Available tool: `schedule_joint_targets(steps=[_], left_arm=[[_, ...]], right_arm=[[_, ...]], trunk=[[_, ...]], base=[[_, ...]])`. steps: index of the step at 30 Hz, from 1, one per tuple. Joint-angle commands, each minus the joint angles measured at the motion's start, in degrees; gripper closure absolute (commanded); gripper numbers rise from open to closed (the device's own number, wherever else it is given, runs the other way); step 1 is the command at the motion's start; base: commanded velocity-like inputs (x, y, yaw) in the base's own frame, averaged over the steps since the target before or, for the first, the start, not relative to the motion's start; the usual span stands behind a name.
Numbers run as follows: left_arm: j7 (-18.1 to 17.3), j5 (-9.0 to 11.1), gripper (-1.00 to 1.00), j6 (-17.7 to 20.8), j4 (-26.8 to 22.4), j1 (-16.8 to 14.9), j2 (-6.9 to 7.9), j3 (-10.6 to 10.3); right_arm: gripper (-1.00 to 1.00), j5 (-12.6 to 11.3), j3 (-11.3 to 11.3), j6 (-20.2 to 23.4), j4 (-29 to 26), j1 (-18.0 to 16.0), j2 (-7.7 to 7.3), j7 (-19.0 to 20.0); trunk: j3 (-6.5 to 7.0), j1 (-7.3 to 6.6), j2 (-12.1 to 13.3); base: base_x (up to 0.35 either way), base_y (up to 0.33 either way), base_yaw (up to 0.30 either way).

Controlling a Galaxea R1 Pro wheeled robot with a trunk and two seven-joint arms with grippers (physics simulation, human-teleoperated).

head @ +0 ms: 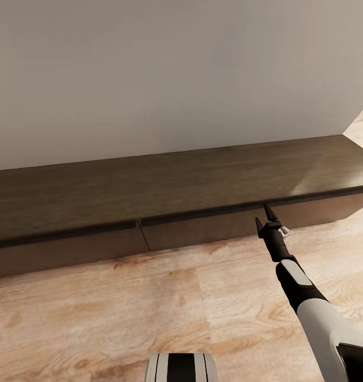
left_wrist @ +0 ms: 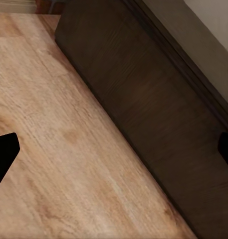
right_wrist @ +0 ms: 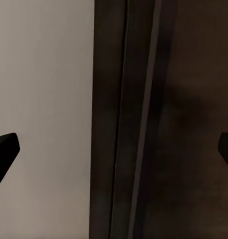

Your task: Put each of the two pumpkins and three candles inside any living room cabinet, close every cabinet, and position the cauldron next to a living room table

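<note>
Cabinet long, low, dark brown, long axis running 9-to-3 o'clock along the wall, fronts shut, facing the wood floor | right gripper at 3 o'clock, tips at the top's front lip, fingers apart, holding nothing | left gripper fingers apart over floor beside cabinet front

No legible text or markings.

Long, low dark-brown cabinet against the wall, fronts shut.
</note>
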Motion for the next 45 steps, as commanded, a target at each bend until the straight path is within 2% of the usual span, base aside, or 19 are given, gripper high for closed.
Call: schedule_joint_targets(steps=[1,4,10,45], left_arm=[[0.0,0.4,-1.0,0.5,0.0,0.0,-0.02,0.0],[-0.1,0.4,-1.0,0.5,0.0,0.0,-0.12,0.0],[-0.2,0.4,-1.0,0.8,0.0,0.0,-0.16,0.1],[-0.1,0.4,-1.0,0.1,0.0,0.0,-0.41,0.2]], right_arm=[[-1.0,-0.6,0.0,0.6,0.0,0.0,0.0,0.1],[-1.0,-0.6,0.0,0.6,0.0,0.0,0.0,0.1],[-1.0,-0.6,0.0,0.6,0.0,0.0,-0.01,0.1],[-1.0,-0.7,0.0,0.6,0.0,0.0,0.0,0.1]], trunk=[[-0.03,-0.01,0.0],[-0.03,-0.01,0.0],[-1.36,0.15,-0.1],[-1.36,0.15,-0.1]], base=[[0.0,0.0,0.0],[0.0,0.0,0.0],[0.0,0.0,0.0],[0.04,0.0,0.0]])
